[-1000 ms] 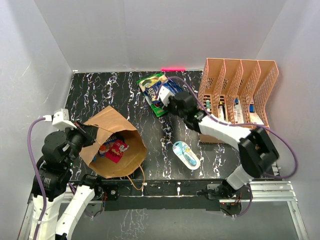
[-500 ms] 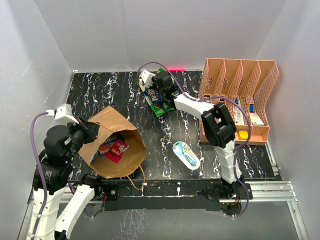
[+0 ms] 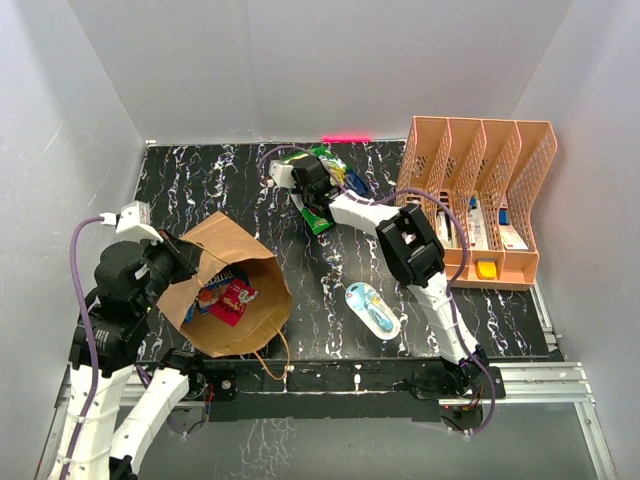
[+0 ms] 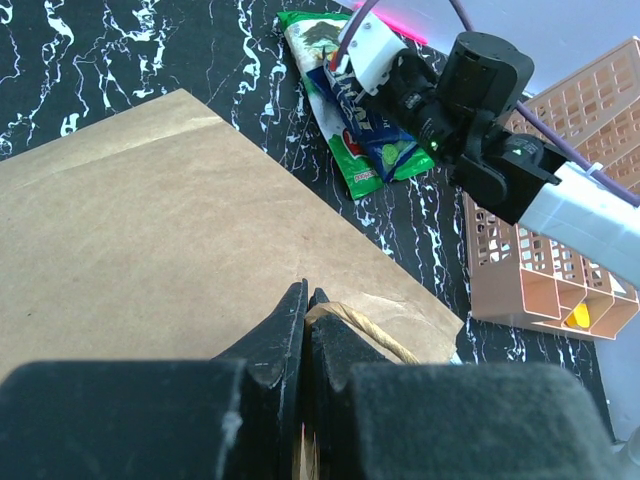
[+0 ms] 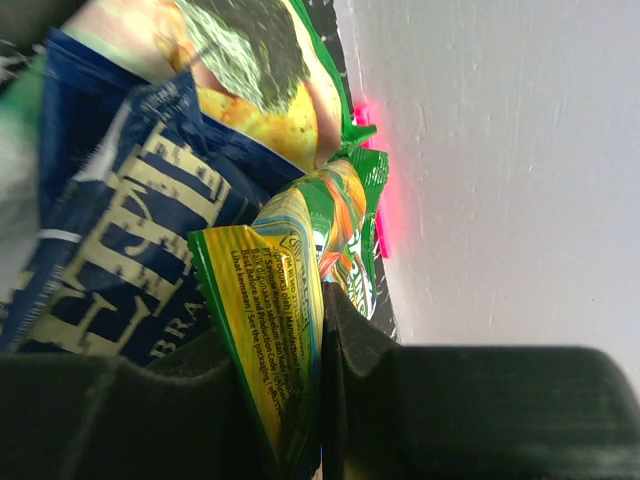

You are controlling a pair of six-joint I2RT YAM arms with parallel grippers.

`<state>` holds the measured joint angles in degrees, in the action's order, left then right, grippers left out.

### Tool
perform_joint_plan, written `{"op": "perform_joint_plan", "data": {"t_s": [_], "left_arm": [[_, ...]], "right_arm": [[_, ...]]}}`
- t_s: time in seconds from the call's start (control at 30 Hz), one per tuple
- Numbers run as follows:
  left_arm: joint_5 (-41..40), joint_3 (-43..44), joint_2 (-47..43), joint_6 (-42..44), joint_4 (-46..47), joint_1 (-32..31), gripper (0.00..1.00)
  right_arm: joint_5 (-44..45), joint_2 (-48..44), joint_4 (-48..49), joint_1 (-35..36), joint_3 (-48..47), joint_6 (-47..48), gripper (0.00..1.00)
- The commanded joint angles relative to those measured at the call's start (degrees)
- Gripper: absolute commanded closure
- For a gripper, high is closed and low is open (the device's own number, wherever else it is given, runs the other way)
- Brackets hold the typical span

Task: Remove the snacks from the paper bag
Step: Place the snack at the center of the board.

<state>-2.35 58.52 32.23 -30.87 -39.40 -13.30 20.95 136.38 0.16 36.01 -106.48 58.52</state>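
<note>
The brown paper bag [image 3: 215,250] lies on its side at the left, mouth toward the near right. A red snack packet [image 3: 234,300] and other packets lie inside the mouth. My left gripper [image 3: 183,262] is shut on the bag's twisted handle [image 4: 365,335], with the jaws pressed together. My right gripper [image 3: 300,185] is at the far middle, over the snacks lying on the table. It is shut on a yellow-green packet [image 5: 275,320], above a dark blue packet [image 5: 110,230] and the green chip bag [image 5: 250,60], which also shows in the top view [image 3: 318,216].
A peach mesh file organizer [image 3: 480,170] with small boxes stands at the right. A white-and-teal oval blister pack [image 3: 373,309] lies near the front middle. A pink mark [image 3: 345,138] sits at the foot of the back wall. White walls enclose the black marbled table [image 3: 200,180].
My right arm has swung from the middle to the far side and now holds the yellow-green packet over the pile. My left gripper keeps its hold on the bag and has shifted slightly.
</note>
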Motion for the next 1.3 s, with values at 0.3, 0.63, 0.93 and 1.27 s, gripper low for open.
{"op": "perform_joint_plan", "data": {"t_s": [0.3,0.63,0.93,1.27], "left_arm": [[0.5,2.4,-0.1,0.5,0.7,-0.1,1.0],[0.7,2.6,-0.8,0.4,0.1,-0.1,1.0],[0.9,3.2,-1.4,0.4,0.0,-0.1,1.0],[0.4,3.7,-3.2,0.4,-1.4,-0.1,1.0]], "right_arm": [[-2.3,2.6,2.8,3.1,-0.9,-1.8,0.92],[-10.2,3.2,-3.2,3.3,-1.7,-9.2,0.68],[-14.0,-0.1,-5.8,3.7,-1.7,-15.8,0.33],[-16.2,-14.2,-8.8,3.7,3.2,-26.3,0.13]]}}
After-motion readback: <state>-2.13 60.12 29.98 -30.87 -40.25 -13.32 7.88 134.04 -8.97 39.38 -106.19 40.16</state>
